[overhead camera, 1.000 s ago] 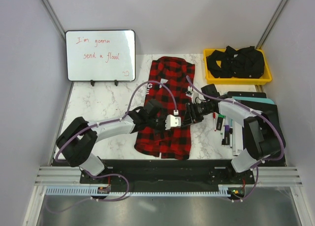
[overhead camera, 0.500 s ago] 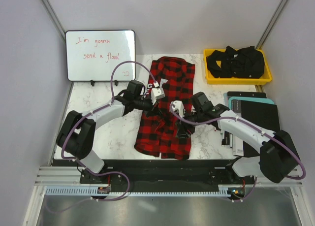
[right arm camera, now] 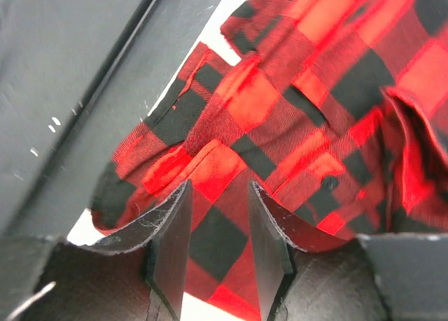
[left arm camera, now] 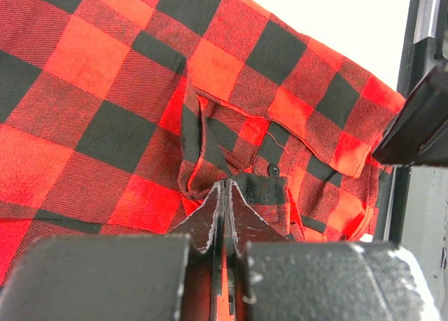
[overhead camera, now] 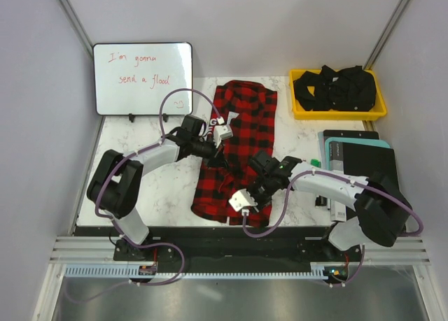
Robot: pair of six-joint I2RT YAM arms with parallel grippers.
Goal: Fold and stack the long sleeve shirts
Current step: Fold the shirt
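Both arms have parted since a moment ago, when they met over the middle of the cloth: the left one has swung up toward the shirt's left edge, and the right has dropped to the hem nearest the bases.

The marble table (overhead camera: 150, 170) carries everything. In its centre lies the flannel shirt (overhead camera: 245, 125), red and black check, stretched lengthwise away from the arms, already narrowed, its near end rumpled. From here it looks part-way folded, with no stack begun.

At the far right corner sits a yellow bin (overhead camera: 301, 105) holding a heap of black cloth (overhead camera: 336, 87), which I can't identify further. Nothing else is in it.

The left gripper (left arm camera: 225, 191) has its jaws pressed together, and a cuff-like fold of the check seems pinched at the tips, probably to pin or lift that side. The right gripper (right arm camera: 219, 195) hangs over the near hem with its jaws partly apart and nothing between them that I can see, likely set to take the edge for the next fold.
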